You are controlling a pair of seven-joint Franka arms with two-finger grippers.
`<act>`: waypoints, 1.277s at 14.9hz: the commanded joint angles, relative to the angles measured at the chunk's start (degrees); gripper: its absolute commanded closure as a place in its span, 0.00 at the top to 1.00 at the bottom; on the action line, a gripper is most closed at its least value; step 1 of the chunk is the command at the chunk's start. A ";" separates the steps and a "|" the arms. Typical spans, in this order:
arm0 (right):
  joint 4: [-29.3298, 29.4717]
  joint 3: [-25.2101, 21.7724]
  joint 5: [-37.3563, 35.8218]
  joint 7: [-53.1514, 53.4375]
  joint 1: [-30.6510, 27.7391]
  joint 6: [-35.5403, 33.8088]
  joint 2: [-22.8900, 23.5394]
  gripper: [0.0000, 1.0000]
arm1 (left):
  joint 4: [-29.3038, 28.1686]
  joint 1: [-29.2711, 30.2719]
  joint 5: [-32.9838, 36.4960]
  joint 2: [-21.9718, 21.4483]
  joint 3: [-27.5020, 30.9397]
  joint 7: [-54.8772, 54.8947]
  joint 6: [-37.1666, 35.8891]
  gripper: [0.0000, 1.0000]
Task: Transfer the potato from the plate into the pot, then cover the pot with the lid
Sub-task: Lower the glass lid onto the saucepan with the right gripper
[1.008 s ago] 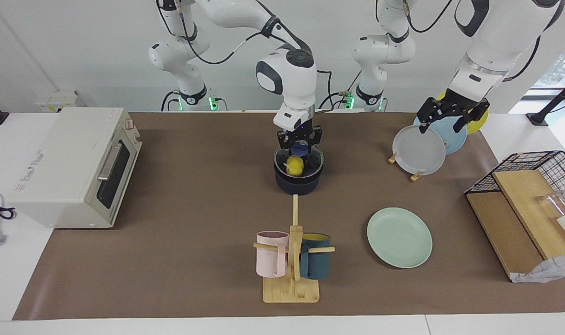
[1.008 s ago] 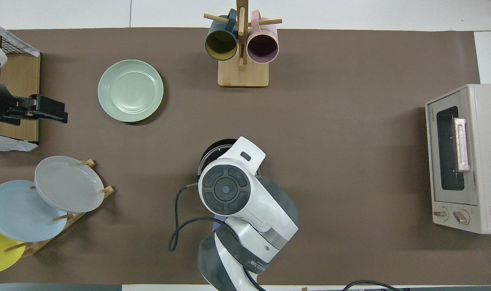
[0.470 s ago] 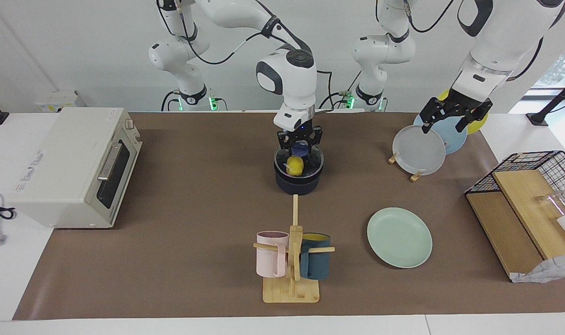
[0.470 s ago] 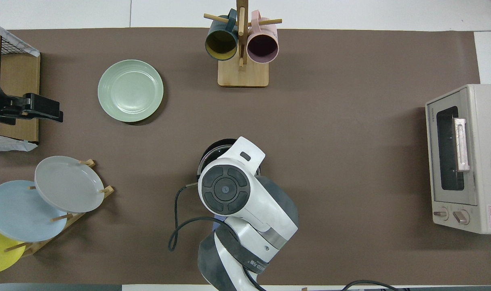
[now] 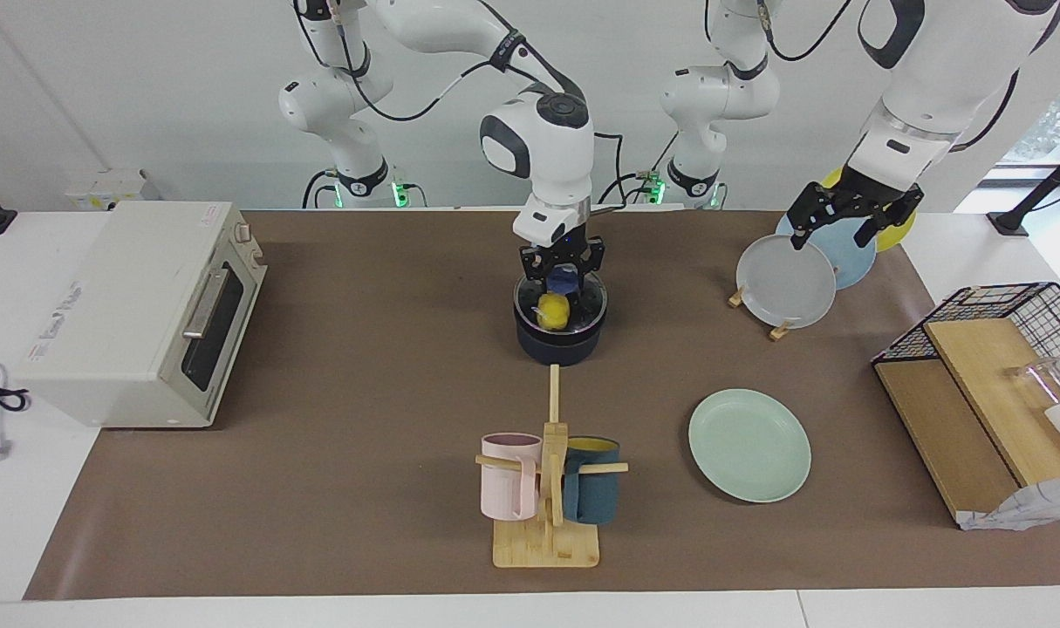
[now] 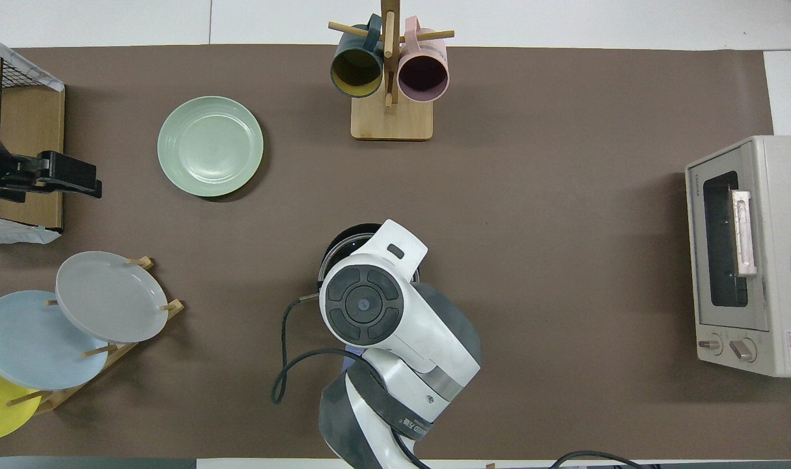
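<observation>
I see my right gripper (image 5: 562,272) straddling the lid (image 5: 560,301) knob on the brown-matted table (image 5: 364,392), left gripper (image 5: 848,220) spread open.

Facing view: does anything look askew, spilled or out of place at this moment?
The lid stands out. It sits off-centre on the pot with the potato showing through the glass, the right gripper at its knob. The plate lies flat and bare. The left gripper waits over the plate rack.
</observation>
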 commanded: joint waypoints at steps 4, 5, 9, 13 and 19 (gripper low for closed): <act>0.30 0.06 -1.35 1.69 -0.22 1.87 0.90 0.00 | -0.88 -0.25 0.92 -0.98 0.41 0.18 -0.68 1.00; 0.30 0.06 -1.35 1.69 -0.22 1.96 0.98 0.00 | -0.88 -0.17 0.92 -0.98 0.41 0.18 -0.68 1.00; 0.48 -0.02 -1.52 1.52 -0.48 2.40 0.99 0.00 | -0.88 -0.25 0.92 -0.98 0.41 0.18 -0.68 1.00; 0.39 0.06 -3.81 1.34 -0.66 2.40 1.33 0.00 | -0.88 -0.25 0.92 -0.98 0.41 0.18 -0.68 1.00; 0.13 0.06 -2.84 1.60 -1.18 3.19 1.42 0.00 | -0.88 -0.25 0.92 -0.98 0.41 0.18 -0.77 1.00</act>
